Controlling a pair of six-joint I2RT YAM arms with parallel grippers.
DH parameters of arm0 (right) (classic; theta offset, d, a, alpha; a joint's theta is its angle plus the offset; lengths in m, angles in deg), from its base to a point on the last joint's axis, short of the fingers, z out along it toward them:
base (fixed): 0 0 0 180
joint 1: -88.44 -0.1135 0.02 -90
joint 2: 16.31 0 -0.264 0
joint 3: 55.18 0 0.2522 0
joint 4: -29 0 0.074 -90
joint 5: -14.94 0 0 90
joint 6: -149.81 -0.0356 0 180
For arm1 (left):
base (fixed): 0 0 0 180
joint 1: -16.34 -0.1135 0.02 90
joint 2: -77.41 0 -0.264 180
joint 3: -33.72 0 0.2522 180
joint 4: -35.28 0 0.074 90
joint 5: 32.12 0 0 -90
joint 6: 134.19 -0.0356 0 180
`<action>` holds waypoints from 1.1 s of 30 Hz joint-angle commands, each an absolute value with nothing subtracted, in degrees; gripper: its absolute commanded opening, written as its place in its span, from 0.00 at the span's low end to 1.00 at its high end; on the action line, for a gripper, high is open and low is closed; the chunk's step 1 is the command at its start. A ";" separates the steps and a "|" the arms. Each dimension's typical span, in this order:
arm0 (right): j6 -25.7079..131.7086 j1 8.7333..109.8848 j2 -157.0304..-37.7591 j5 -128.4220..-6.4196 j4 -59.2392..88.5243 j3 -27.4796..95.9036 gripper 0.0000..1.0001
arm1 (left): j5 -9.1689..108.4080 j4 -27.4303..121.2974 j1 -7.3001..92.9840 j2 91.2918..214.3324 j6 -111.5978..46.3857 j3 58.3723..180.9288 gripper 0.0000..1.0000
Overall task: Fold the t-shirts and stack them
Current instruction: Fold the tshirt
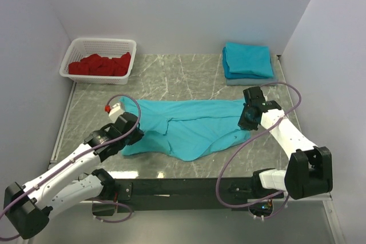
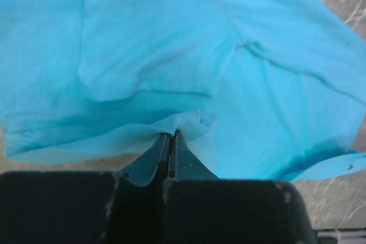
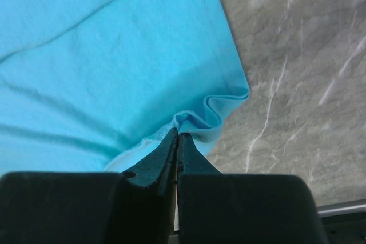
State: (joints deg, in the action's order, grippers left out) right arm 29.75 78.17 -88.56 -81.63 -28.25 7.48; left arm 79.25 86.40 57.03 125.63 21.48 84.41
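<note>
A turquoise t-shirt [image 1: 189, 127] lies spread and rumpled across the middle of the marble table. My left gripper [image 1: 130, 131] is shut on its left edge; in the left wrist view the gripper [image 2: 171, 134] pinches a bunched fold of the t-shirt [image 2: 171, 55]. My right gripper [image 1: 248, 119] is shut on its right edge; in the right wrist view the gripper [image 3: 177, 131] pinches a puckered corner of the t-shirt [image 3: 103, 67]. A stack of folded turquoise t-shirts [image 1: 247, 61] sits at the back right.
A white basket [image 1: 86, 46] holding red cloth [image 1: 100, 65] stands at the back left. The stack rests on a grey pad [image 1: 251, 80]. White walls close in on the left, back and right. The black arm rail [image 1: 183, 188] runs along the near edge.
</note>
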 commanded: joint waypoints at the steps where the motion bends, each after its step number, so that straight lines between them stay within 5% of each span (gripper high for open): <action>1: 30.46 79.29 -89.79 -82.09 -26.25 10.69 0.00 | 80.99 80.60 54.85 126.01 15.50 88.26 0.00; 33: 30.28 83.78 -98.05 -87.72 -25.02 18.52 0.00 | 75.73 64.78 37.70 137.34 -1.30 92.83 0.00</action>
State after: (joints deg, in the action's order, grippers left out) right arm 30.32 83.09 -96.89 -86.13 -26.76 15.24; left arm 78.26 69.42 38.63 136.15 1.24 91.47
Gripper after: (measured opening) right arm 0.009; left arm 0.013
